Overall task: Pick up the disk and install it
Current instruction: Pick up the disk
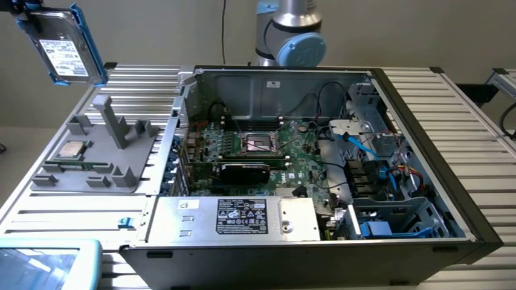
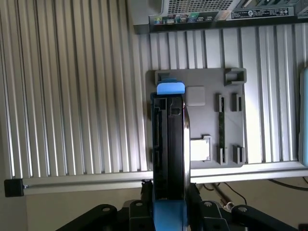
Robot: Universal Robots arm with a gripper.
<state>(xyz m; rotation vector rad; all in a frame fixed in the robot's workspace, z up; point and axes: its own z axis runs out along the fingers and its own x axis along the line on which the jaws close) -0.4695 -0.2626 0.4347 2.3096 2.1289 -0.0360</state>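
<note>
Pickup part looks done: the gripper is clamped on the disk, up in the air over the grey tray. Installing it in the PC case isn't done yet.

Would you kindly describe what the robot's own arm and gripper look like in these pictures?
The silver-grey tubular metal arm has a dark band at its joint and a round light-blue plastic cap. The matte black gripper has two slim black fingers on a broad black body with rounded linkages. I cannot make out any cables or markings on it.
</note>
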